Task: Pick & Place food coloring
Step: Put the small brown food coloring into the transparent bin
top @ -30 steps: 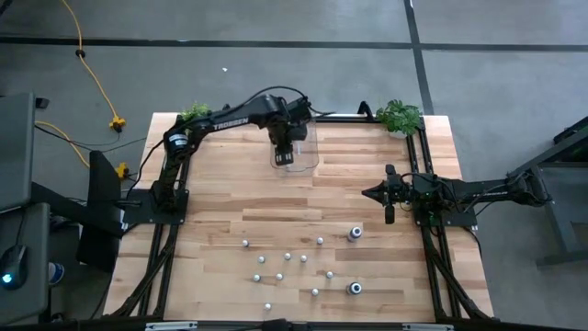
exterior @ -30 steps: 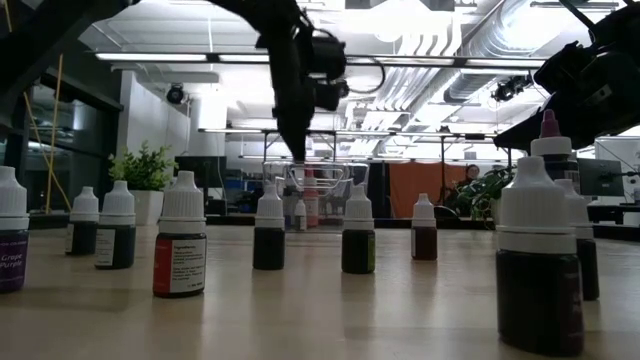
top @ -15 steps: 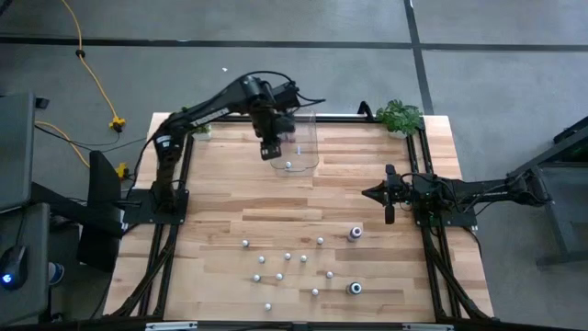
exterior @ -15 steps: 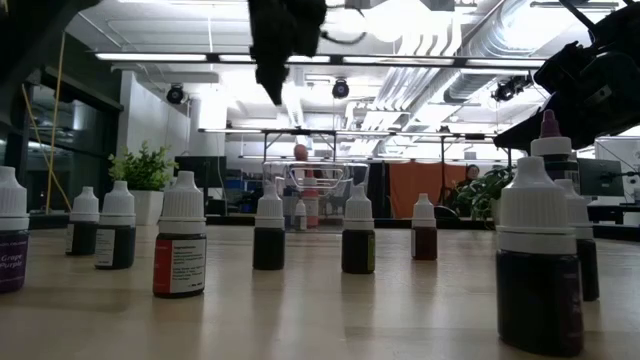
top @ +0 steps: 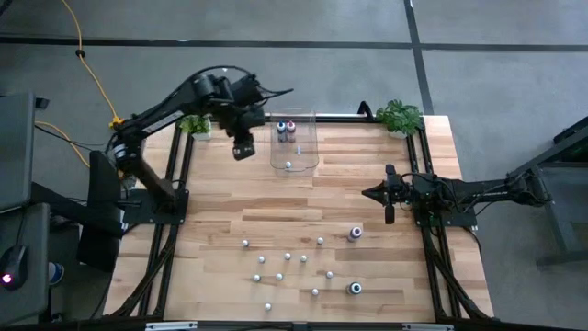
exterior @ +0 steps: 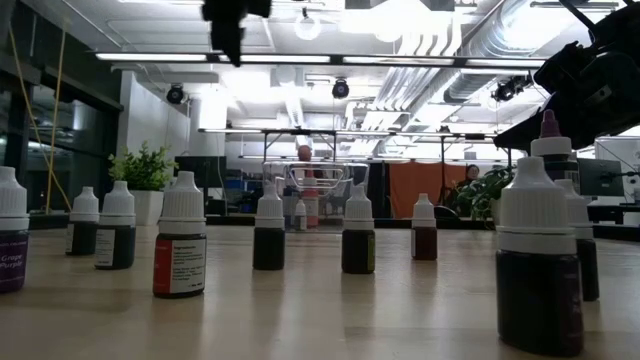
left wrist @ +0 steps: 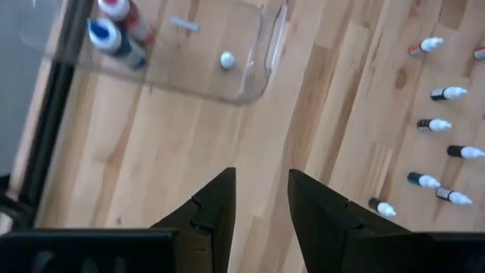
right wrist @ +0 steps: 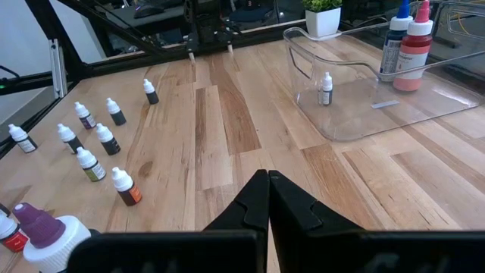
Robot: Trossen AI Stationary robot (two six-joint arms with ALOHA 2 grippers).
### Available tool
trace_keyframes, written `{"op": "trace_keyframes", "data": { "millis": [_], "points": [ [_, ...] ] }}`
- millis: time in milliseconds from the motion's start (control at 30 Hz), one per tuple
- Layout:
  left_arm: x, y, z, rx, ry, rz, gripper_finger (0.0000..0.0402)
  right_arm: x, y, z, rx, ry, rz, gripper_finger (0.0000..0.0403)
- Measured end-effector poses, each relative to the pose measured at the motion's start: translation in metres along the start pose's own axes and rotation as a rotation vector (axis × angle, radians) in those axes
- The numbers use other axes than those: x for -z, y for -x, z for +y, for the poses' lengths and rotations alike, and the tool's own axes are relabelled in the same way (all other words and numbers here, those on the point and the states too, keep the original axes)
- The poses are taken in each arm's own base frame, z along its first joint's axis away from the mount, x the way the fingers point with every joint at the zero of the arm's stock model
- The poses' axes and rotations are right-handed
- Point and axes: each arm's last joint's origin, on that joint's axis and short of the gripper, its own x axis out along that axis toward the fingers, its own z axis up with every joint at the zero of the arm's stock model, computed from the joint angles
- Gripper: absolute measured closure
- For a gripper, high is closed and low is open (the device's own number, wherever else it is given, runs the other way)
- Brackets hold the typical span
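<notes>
Several tiny white-capped food coloring bottles (top: 288,257) stand upright on the wooden table toward its near edge, with two larger ones (top: 355,233) to their right. One small bottle (left wrist: 226,60) stands on the floor of the clear bin (top: 296,158) at the far side. A blue-capped (left wrist: 102,32) and a red-capped bottle (left wrist: 114,7) stand at the bin's far end. My left gripper (top: 243,147) hangs high above the table, left of the bin, open and with nothing between its fingers (left wrist: 261,178). My right gripper (right wrist: 267,178) rests shut at the table's right side.
Small potted plants stand at the far left (top: 195,124) and far right (top: 400,115) corners. Black frame rails run along the table's left, right and far edges. Bare wood lies between the bin and the bottle group.
My left gripper has risen from over the bin and swung toward the table's left edge, its fingers as far apart as before. The small bottle still stands on the bin's floor.
</notes>
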Motion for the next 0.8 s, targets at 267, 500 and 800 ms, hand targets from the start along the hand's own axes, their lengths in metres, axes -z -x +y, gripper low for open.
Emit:
{"op": "trace_keyframes", "data": {
  "millis": [267, 500, 800],
  "points": [
    [0.082, -0.026, -0.008, -0.003, 0.079, -0.026, 0.0284, 0.000, 0.000, 0.000, 0.000, 0.000, 0.000, 0.0402],
    [0.157, -0.052, -0.017, 0.077, 0.163, -0.044, 0.0284, 0.000, 0.000, 0.000, 0.000, 0.000, 0.000, 0.0402],
    [0.189, -0.076, -0.021, 0.194, 0.162, -0.128, 0.0284, 0.000, 0.000, 0.000, 0.000, 0.000, 0.000, 0.0402]
  ]
}}
